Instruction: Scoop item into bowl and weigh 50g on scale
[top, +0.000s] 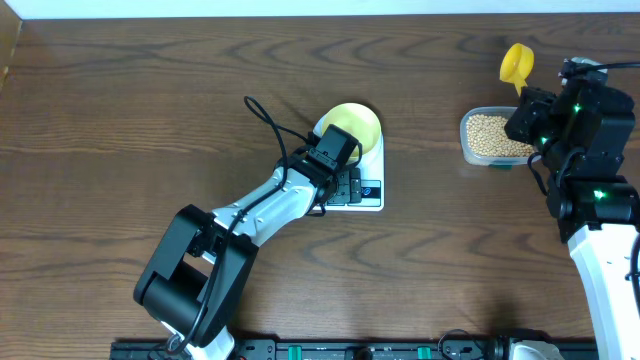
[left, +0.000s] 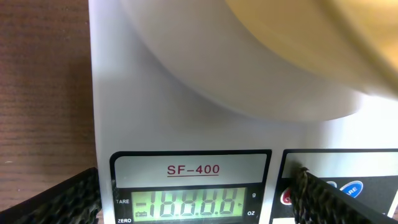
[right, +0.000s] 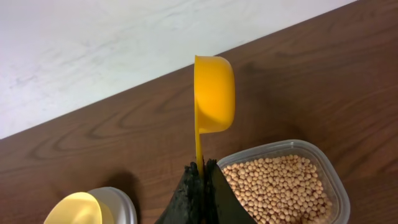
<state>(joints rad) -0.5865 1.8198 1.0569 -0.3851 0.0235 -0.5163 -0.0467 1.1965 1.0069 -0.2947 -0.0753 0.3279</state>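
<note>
Early stage: small pale yellow bowl (top: 352, 125), apparently empty, sits on white digital kitchen scale (top: 368, 200), display (left: 186, 204) lit. Left gripper (top: 343, 178) spread wide over it. Right gripper (right: 201, 173) clamps empty yellow plastic scoop (right: 214, 93) beside clear tub (right: 333, 180) of tan beans (right: 280, 186). Scooping and weighing not yet done

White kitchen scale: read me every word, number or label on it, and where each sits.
"SF-400": white digital kitchen scale, above its green-lit display.
"TARE", "ZERO": left of the display.
"g", "OZ": right of it.
"-188.8.8", roughly: display digits, bottom cut off.
Red button, blue button: labels hidden, unreadable.
</note>
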